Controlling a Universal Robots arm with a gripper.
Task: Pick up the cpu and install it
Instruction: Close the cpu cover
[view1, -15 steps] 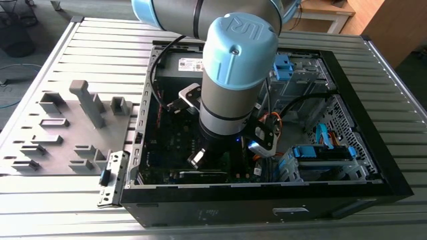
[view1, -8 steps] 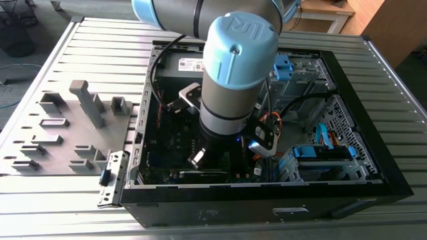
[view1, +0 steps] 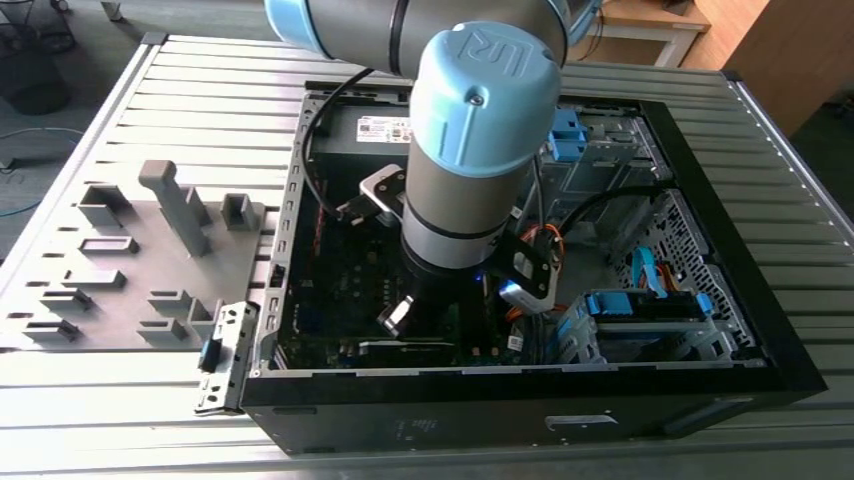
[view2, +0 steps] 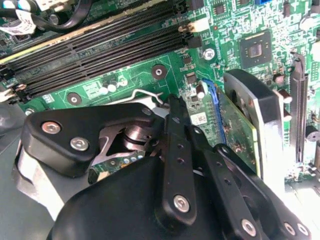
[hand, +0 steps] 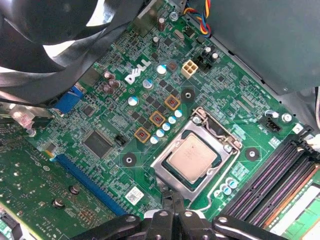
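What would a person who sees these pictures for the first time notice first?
Most likely the big arm with light blue caps, reaching down into the open computer case in the exterior view. In the first wrist view, the cpu lies in the metal-framed socket of the green motherboard, with the gripper close beside it.

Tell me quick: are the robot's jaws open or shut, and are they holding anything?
Gripper: jaws shut, holding nothing; the cpu lies in the socket, apart from them.
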